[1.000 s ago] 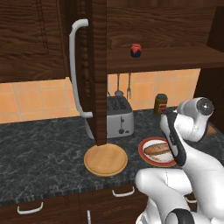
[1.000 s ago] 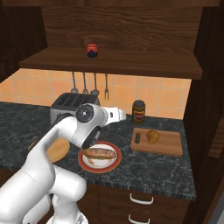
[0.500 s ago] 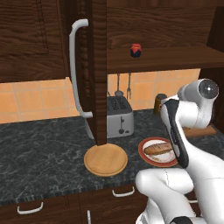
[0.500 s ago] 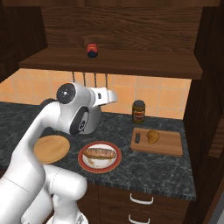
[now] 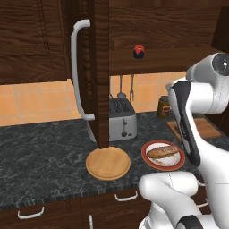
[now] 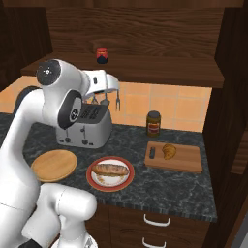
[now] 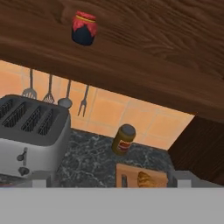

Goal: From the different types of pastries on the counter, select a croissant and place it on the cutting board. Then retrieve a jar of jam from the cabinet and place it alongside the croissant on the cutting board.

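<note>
Croissant on cutting board | I hold gripper spread wide, empty | jar of jam on cabinet shelf, above and just left of the fingers

the white arm rises from the base, elbow bent high – its hand reaches forward and level, the gripper with jaws spread wide, holding nothing.

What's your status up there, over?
Gripper open, empty, raised toward the shelf. Croissant on cutting board. Jar of jam on cabinet shelf, door open, path looks clear.
</note>
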